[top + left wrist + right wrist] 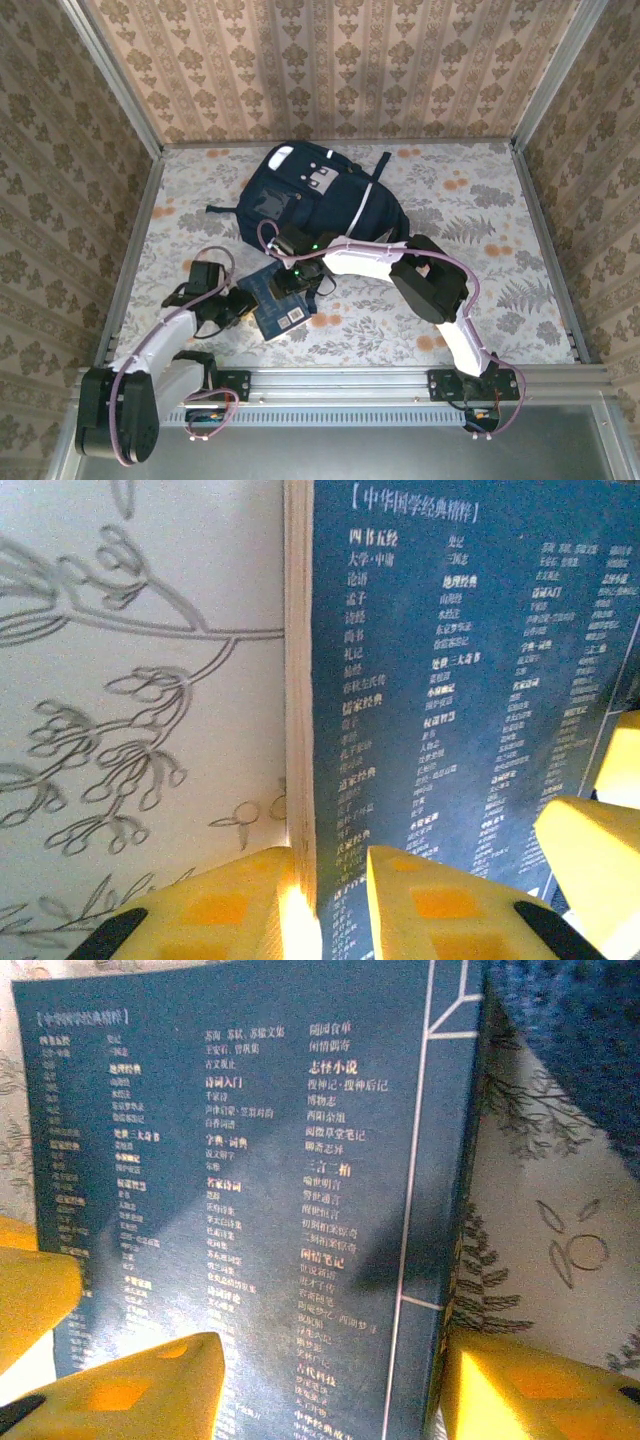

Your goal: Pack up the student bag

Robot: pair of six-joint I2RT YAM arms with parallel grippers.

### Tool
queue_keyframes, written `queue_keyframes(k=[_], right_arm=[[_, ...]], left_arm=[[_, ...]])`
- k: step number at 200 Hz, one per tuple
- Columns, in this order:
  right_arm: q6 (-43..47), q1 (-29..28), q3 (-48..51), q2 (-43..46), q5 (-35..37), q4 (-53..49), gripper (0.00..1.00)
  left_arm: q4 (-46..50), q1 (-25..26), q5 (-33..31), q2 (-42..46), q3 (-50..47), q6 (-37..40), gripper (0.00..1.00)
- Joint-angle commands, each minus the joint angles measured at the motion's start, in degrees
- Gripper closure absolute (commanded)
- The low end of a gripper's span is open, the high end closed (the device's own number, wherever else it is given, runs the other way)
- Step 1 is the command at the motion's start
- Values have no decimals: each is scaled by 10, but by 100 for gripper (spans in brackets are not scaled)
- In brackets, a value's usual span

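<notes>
In the top external view, the student bag is seen lying flat toward 12 o'clock of the table, front pocket up, straps trailing toward 9 and 1 o'clock. One blue book lies at about 7 o'clock of the bag, close to it. The left gripper is placed at the book's 9 o'clock edge and the right gripper at its 1 o'clock corner.

In the left wrist view, the left gripper is seen part open at the book, its page edge between the yellow fingers. The patterned cloth lies at 9 o'clock.

In the right wrist view, the jaws of the right gripper stand apart, one finger over the cover of the book, the other just beside its 3 o'clock edge. A firm hold cannot be confirmed. Dark fabric, probably the bag, shows at 1 o'clock.

The bag is judged soft, floppy and light for its bulk. It would sag and fold if lifted by loose cloth, so the top handle or the stiffer rim of the opening would be better taken.

Counted: one bag, one book, two grippers.
</notes>
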State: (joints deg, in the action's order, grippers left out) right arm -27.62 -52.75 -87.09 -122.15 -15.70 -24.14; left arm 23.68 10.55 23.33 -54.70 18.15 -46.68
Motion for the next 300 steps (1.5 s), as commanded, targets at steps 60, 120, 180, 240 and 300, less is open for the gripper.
queue_keyframes(k=[60, 120, 180, 240, 300], right_arm=[[-144, 60, 68, 38, -310, 159, 51], [-78, 56, 63, 35, -219, 88, 89], [-63, 102, 97, 204, -226, 105, 100], [-257, 172, 218, 335, -364, 387, 100], [-315, 179, 235, 380, -403, 444, 100]], left_arm=[[-2, 4, -1, -35, -16, 10, 80], [53, 4, -10, 19, 20, 11, 68], [85, 3, 64, 82, 113, 70, 28], [-92, 1, 238, 61, 188, 29, 15], [-209, 3, 352, 37, 244, -4, 15]])
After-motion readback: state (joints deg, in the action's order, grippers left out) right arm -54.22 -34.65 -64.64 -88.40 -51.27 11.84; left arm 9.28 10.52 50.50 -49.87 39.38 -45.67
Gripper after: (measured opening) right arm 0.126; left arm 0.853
